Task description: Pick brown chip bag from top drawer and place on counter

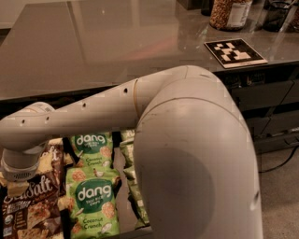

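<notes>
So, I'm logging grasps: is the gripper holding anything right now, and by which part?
Cannot be told. The gripper is low at the left, over the brown chip bag's top in the top drawer; any contact is hidden.

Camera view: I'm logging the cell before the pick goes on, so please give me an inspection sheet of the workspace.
Surface: counter, glossy grey, reflecting light.
Job's things: brown chip bag lies at the left of the open top drawer, not yet on the counter.
Clutter: two green dang bags beside it; olive bags partly hidden by the arm; marker tile and jar at the counter's back right.
Grippers: gripper at the arm's end, far left, down over the brown chip bag, mostly hidden by the wrist.
Cables: one dark cable on the floor at right.
Surroundings: narrower drawers under the counter at right.
</notes>
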